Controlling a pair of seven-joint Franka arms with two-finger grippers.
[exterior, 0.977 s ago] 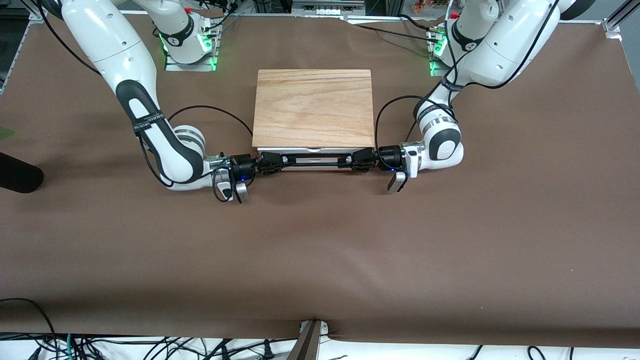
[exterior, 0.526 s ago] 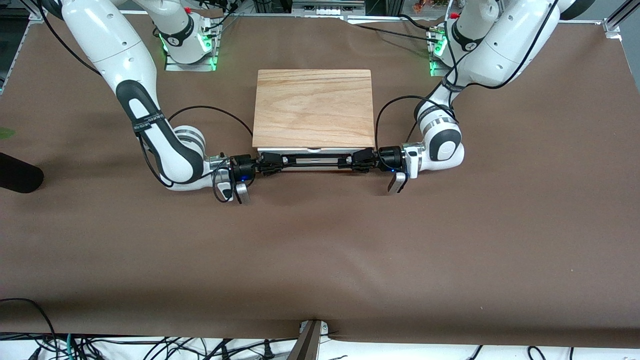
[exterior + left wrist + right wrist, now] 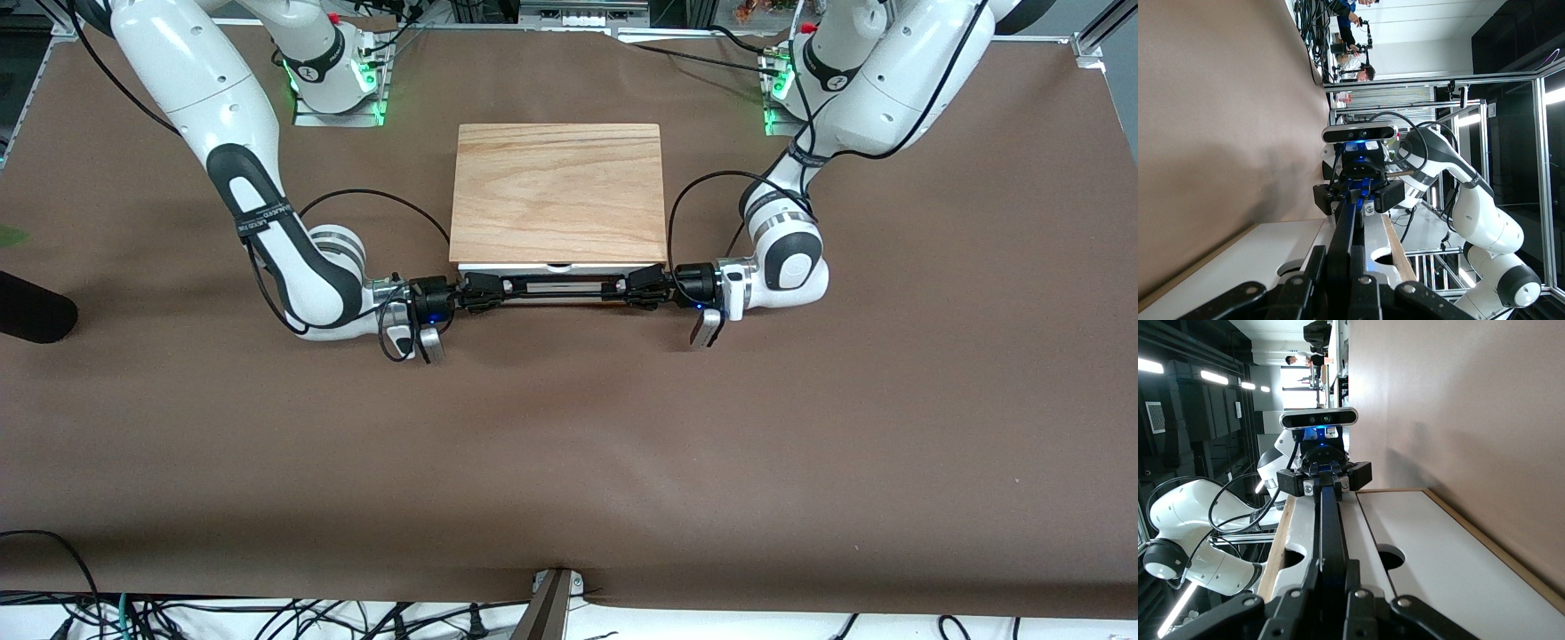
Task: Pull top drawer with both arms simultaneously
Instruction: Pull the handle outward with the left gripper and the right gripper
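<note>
A wide stretch of bare brown table (image 3: pixel 569 462) lies between the front camera's edge and the cabinet (image 3: pixel 558 191), open room on the side the drawer (image 3: pixel 558 268) faces. Two arms, two grippers, one cabinet and one handle (image 3: pixel 560 289) make up the scene. The cabinet sits mid-table, well clear of every table edge, its grained wood top filling the space between the two arm bases. The drawer's white front shows as a thin strip just under the cabinet top's nearer edge, out only slightly. Its black bar handle runs along that front, just nearer the camera.

The right gripper (image 3: pixel 481 292) comes in level from the right arm's end of the table and is clamped tight on that end of the handle. The left gripper (image 3: pixel 642 289) comes in from the left arm's end and is closed on the handle's other end. The two face each other along the bar, with bare handle between them.

In the left wrist view, the bar (image 3: pixel 1346 233) runs straight out from between the fingers to the right gripper (image 3: pixel 1360 193) at its end. The right wrist view mirrors this, with the handle (image 3: pixel 1329 533) leading to the left gripper (image 3: pixel 1325 480) above the white front (image 3: pixel 1438 553).
</note>
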